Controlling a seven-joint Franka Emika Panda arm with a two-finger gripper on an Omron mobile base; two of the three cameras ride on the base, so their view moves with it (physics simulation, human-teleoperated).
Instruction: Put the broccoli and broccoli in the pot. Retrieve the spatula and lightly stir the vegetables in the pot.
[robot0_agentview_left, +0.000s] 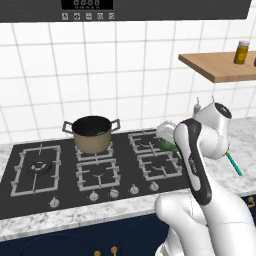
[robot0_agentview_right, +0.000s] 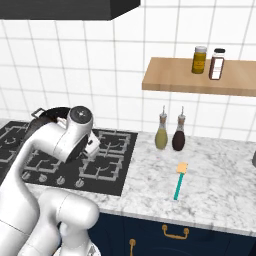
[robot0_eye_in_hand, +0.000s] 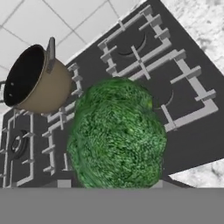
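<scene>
The gripper (robot0_agentview_left: 166, 140) is shut on a lumpy green broccoli (robot0_eye_in_hand: 116, 135), held above the right-hand burners. In the left base view this broccoli (robot0_agentview_left: 168, 145) peeks out green under the white hand. The tan pot (robot0_agentview_left: 91, 133) stands on a back burner to the left of the gripper, and a second green broccoli (robot0_agentview_left: 100, 133) lies inside it. From the hand camera the pot (robot0_eye_in_hand: 37, 83) appears at the upper left with its dark inside. The teal-handled spatula (robot0_agentview_right: 178, 183) lies on the marble counter right of the stove, yellow-orange blade toward the wall.
The black gas stove (robot0_agentview_left: 30, 192) has several burner grates and a row of knobs in front. An olive bottle (robot0_agentview_right: 161, 133) and a dark bottle (robot0_agentview_right: 178, 135) stand by the wall behind the spatula. A wooden shelf (robot0_agentview_right: 200, 84) with jars hangs above.
</scene>
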